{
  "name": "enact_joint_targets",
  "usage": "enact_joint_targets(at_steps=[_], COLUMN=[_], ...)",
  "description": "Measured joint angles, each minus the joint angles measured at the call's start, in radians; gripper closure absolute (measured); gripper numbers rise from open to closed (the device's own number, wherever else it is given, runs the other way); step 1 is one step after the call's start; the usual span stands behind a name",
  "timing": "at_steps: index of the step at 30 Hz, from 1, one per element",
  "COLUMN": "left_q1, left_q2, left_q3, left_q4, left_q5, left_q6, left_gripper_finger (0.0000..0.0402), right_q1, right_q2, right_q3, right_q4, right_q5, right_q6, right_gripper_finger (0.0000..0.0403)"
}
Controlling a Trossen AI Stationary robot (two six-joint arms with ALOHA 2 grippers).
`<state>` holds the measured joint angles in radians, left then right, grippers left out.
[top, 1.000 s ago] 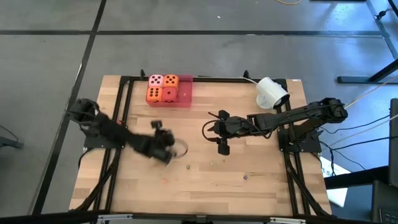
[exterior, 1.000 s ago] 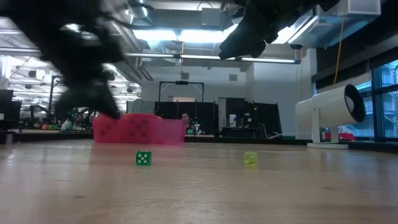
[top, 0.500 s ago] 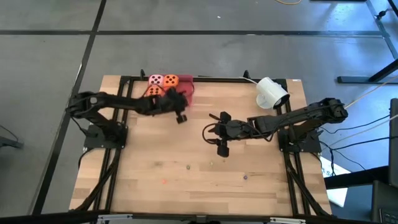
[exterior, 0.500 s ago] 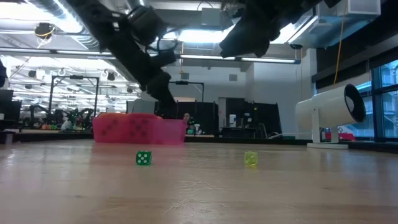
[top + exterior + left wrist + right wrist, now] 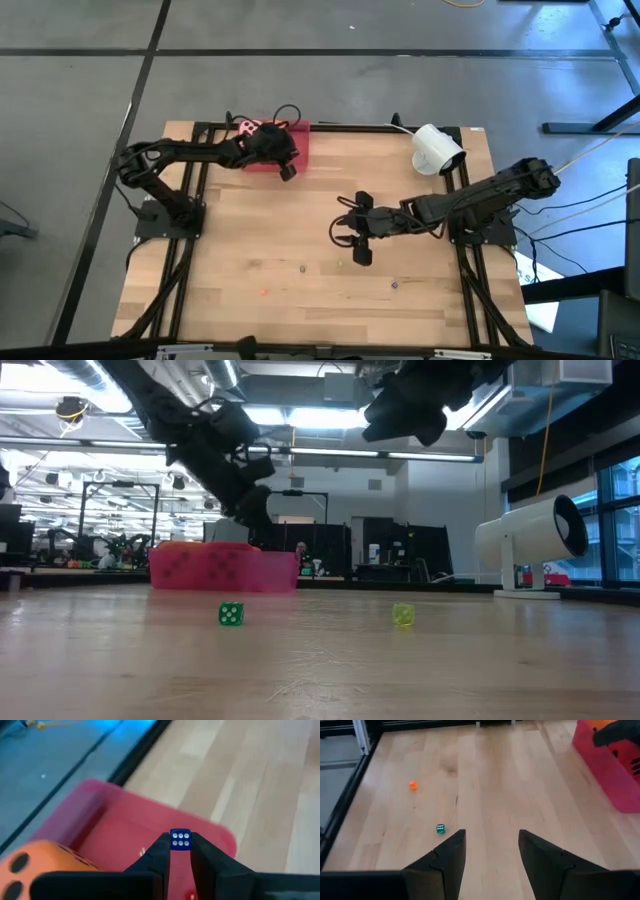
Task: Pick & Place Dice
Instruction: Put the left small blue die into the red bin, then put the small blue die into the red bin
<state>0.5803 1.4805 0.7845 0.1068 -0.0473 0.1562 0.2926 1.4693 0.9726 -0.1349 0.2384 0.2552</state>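
Note:
My left gripper hangs above the red tray at the table's far left, shut on a tiny blue die with white pips. Big soft dice sit in the tray: a pink one and an orange one show, and the arm hides the rest. My right gripper hovers open above the table's middle with nothing between its fingers. Small dice lie on the wood: a green one, an orange one and a yellow one. My left gripper pinches the tiny blue die by two opposite faces between its fingertips. The fingers slant down from the table's left side. The die is lifted clear above the tray's floor, with a six-pip face toward the wrist camera.
A white cylindrical device stands at the far right. A purple die lies near the front edge. Black frame rails run along the table's sides. Bare wood lies between the two grippers.
My left gripper has swung fast from the table's near left toward the far edge, rising a little and rolling, and now hangs over the tray, still shut. My right gripper has drifted slightly toward the near edge.

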Motion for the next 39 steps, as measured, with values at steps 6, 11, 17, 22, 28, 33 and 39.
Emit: enact_joint_targets(at_steps=[6, 11, 17, 22, 28, 33, 39], left_q1=[0.032, 0.047, 0.049, 0.049, 0.043, 0.02, -0.016], left_q2=[0.063, 0.106, 0.138, 0.14, 0.14, 0.141, 0.118], left_q3=[-0.001, 0.001, 0.002, 0.002, 0.001, 0.0, -0.003], left_q4=[0.013, 0.04, 0.091, 0.088, 0.084, 0.092, 0.092], left_q5=[-0.021, -0.02, -0.017, -0.031, -0.069, -0.098, -0.165], left_q6=[0.106, 0.111, 0.11, 0.105, 0.11, 0.124, 0.144], left_gripper_finger=[0.0352, 0.0345, 0.032, 0.029, 0.0256, 0.0241, 0.0243], right_q1=[0.007, 0.006, 0.006, 0.006, 0.006, 0.006, 0.006], right_q2=[0.0, 0.0, 0.0, 0.0, 0.0, 0.0, 0.0], right_q3=[0.0, 0.0, 0.0, 0.0, 0.0, 0.0, 0.0], right_q4=[0.0, 0.0, 0.0, 0.0, 0.0, 0.0, -0.001], right_q5=[0.05, 0.069, 0.069, 0.069, 0.069, 0.069, 0.068], right_q6=[-0.001, -0.001, -0.001, -0.001, -0.001, -0.001, 0.01], right_gripper_finger=[0.0221, 0.0221, 0.0221, 0.0221, 0.0221, 0.0221, 0.0221])
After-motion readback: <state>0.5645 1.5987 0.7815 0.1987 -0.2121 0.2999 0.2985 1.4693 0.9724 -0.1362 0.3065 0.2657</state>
